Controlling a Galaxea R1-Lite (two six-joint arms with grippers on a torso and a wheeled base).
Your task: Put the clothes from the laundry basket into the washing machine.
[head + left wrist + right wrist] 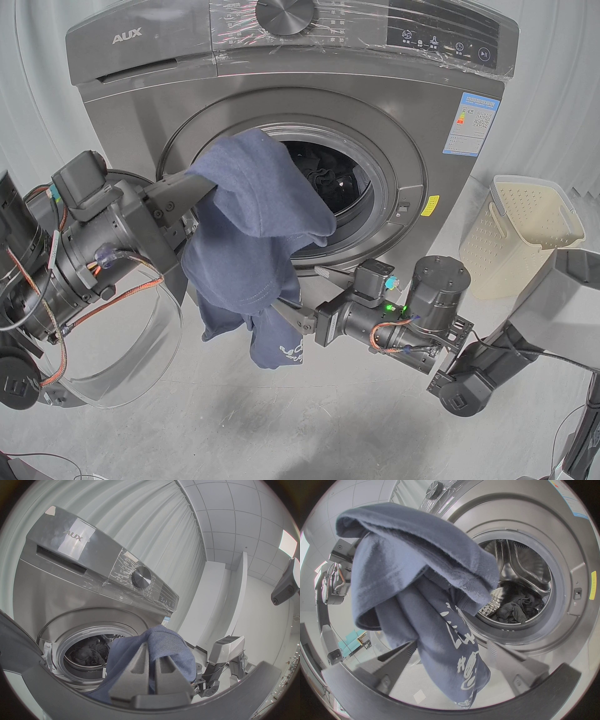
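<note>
The navy shirt [250, 219] buries the tips of the left end effector [154, 659]; dark clothes [325, 175] in the drum [518, 570] seem one indistinct heap.

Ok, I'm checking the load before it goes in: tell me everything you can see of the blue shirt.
The shirt is dark blue, soft knit cloth with white print near its lower end. It hangs bunched and folded over the left gripper, which pinches its top fold, in front of the washing machine's open mouth, not yet inside. Its lower end dangles between the right gripper's open fingers, clear of the floor.
</note>
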